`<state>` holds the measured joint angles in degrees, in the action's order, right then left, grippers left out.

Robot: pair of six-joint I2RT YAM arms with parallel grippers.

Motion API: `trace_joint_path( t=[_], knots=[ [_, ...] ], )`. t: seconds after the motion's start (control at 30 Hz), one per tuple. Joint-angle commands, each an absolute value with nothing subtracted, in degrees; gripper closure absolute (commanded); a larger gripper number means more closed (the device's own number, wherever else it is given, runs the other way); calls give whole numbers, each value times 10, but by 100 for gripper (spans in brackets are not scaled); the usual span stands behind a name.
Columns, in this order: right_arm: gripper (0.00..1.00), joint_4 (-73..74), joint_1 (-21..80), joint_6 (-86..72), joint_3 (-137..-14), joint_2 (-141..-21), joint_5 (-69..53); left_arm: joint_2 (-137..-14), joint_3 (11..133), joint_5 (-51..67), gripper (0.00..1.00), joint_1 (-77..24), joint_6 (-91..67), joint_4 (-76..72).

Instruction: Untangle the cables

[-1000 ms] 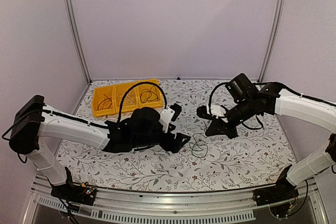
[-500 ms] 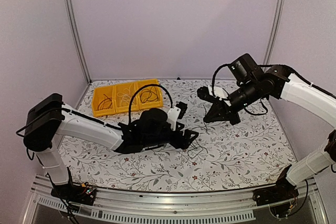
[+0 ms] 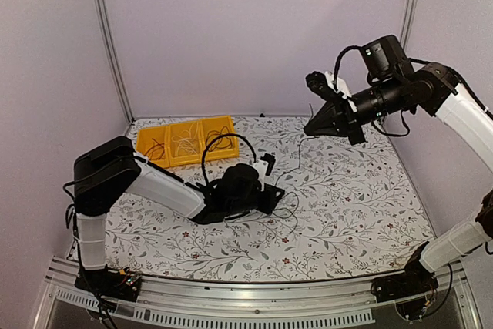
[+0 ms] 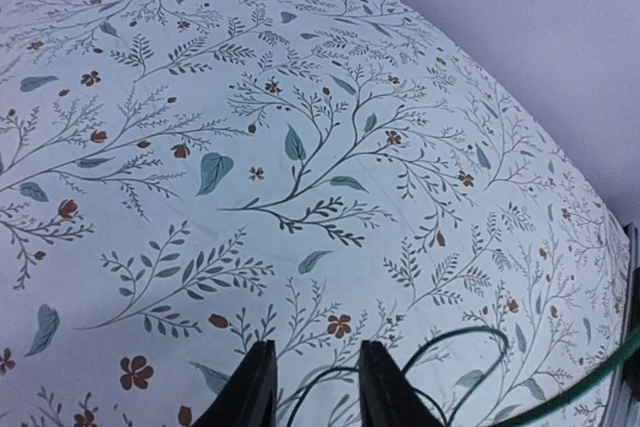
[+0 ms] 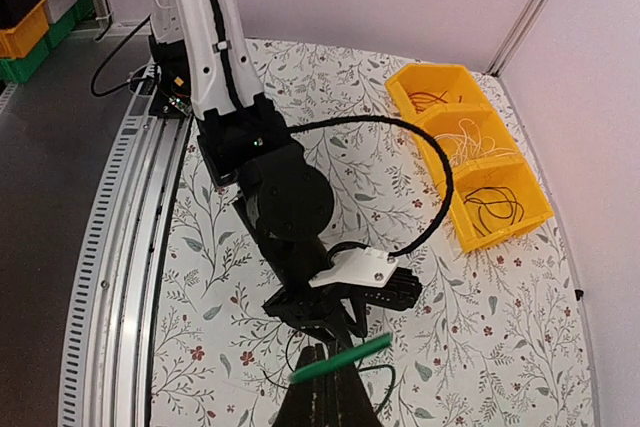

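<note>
**A:** Where are the cables [image 5: 340,359]?

**B:** Mostly on the flowered table [image 4: 300,97], in a loose tangle just in front of the left gripper [image 4: 316,355]. One thin strand rises from the tangle to the right gripper [image 3: 310,129], which hangs high above the far right part of the table.

**A:** Does the right one have hold of that strand?

**B:** Yes. In its wrist view the fingers are pressed together with no gap, and a green strand lies clamped across their tips.

**A:** And the left?

**B:** It sits low, close to the cloth. Its two fingers stand a little apart, with a narrow gap between them. A dark strand runs through that gap (it shows no pinch on it) and loops off to the right over the cloth.

**A:** Anything else there?

**B:** A yellow tray [image 3: 234,135] at the far left of the table, well apart from the tangle. It has three compartments, each with thin wires coiled inside.
</note>
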<state>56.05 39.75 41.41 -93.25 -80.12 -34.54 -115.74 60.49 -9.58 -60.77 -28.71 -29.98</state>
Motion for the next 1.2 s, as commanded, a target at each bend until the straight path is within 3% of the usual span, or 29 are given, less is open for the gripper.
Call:
trace_joint_path(
  t=[0.0, 0.07, 0.17, 0.4, 0.53, 0.8, 1.03, 1.17],
  knots=[
    [100, 581, 357, 416, -1019, -803, -410, -1198, 611, -79, 81, -585, -313, -339],
    [100, 583, 341, 415, -1055, -807, -423, -1208, 616, -74, 95, -580, -321, -334],
    [100, 575, 310, 410, -1102, -812, -438, -1213, 612, -76, 100, -575, -330, -330],
    [100, 564, 237, 369, -1209, -819, -518, -1215, 592, -81, 99, -566, -340, -322],
    [100, 561, 230, 362, -1216, -824, -531, -1225, 602, -84, 83, -561, -340, -294],
    [100, 557, 223, 358, -1215, -827, -534, -1222, 581, -90, 99, -557, -339, -309],
    [100, 547, 204, 351, -1233, -827, -519, -1208, 562, -95, 99, -554, -337, -304],
    [100, 507, 203, 342, -1169, -822, -464, -1165, 521, -83, 100, -554, -311, -347]
  ],
)
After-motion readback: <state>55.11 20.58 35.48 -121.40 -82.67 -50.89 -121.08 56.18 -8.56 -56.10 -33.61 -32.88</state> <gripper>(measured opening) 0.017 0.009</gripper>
